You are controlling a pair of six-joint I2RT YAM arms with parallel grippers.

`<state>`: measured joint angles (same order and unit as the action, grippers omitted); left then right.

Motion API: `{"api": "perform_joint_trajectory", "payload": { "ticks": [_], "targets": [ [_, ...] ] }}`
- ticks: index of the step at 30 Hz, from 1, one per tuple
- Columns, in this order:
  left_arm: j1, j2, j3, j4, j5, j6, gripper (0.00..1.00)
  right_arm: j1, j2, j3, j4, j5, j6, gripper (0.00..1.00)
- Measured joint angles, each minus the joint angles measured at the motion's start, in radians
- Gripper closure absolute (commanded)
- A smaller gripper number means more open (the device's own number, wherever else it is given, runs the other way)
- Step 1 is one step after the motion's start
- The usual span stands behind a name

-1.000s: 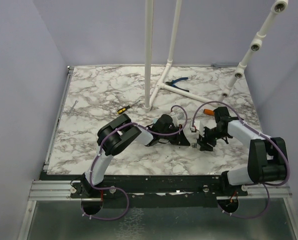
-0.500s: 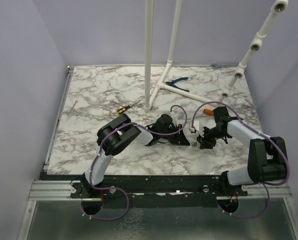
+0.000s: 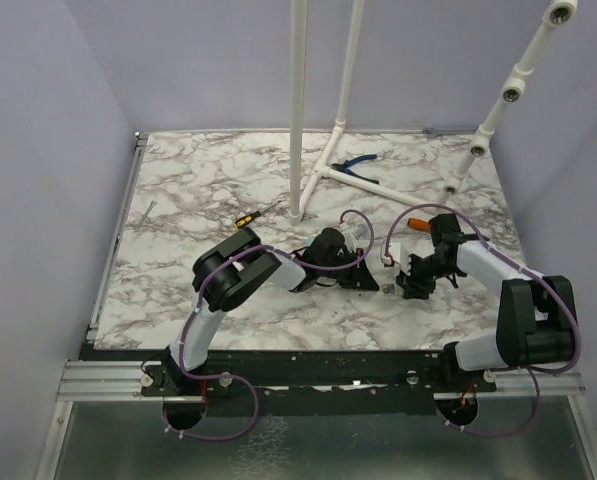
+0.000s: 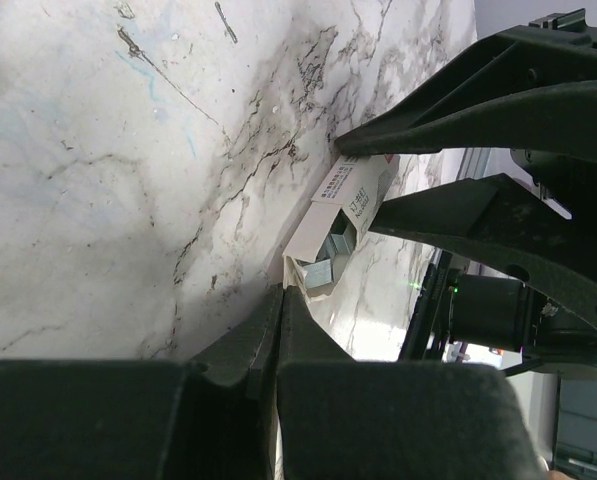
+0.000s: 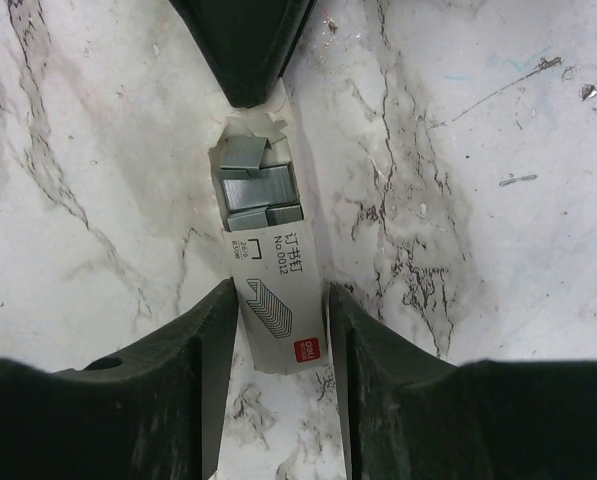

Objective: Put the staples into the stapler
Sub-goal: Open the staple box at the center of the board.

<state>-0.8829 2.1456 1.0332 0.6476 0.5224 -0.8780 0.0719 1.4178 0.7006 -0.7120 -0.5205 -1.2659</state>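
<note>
A small white staple box (image 5: 278, 290) lies on the marble table (image 3: 178, 190), its torn end open, with grey staples (image 5: 258, 190) showing inside. My right gripper (image 5: 283, 300) straddles the box's closed end, one finger against each long side. My left gripper (image 4: 281, 292) is shut, and its tip touches the torn flap at the open end; I cannot tell whether the flap is pinched. In the top view the box (image 3: 388, 260) sits between the left gripper (image 3: 374, 276) and the right gripper (image 3: 410, 275). The stapler is mostly hidden behind the left gripper.
An orange-handled screwdriver (image 3: 415, 224) lies just behind the right wrist. A yellow-handled screwdriver (image 3: 250, 214) lies behind the left arm. Blue pliers (image 3: 353, 165) rest at the back beside the white pipe frame (image 3: 298, 110), whose post stands mid-table.
The right gripper's fingers have come in against the box's sides and the wrist has shifted slightly. The left arm has not moved.
</note>
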Motion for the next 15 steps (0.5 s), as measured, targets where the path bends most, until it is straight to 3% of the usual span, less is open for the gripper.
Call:
{"api": "perform_joint_trajectory", "payload": {
  "ticks": [9,12,15],
  "targets": [
    [0.0,-0.001,0.0,-0.001,0.0,0.0,0.98,-0.002,-0.002,0.003,-0.024,0.004,0.0,0.41],
    [0.0,-0.001,0.001,-0.003,0.0,0.002,0.74,-0.004,-0.002,0.005,-0.036,-0.007,0.009,0.34],
    [0.001,-0.004,0.006,-0.002,0.01,0.002,0.59,-0.008,-0.006,0.005,-0.043,-0.024,0.027,0.33]
  ]
}}
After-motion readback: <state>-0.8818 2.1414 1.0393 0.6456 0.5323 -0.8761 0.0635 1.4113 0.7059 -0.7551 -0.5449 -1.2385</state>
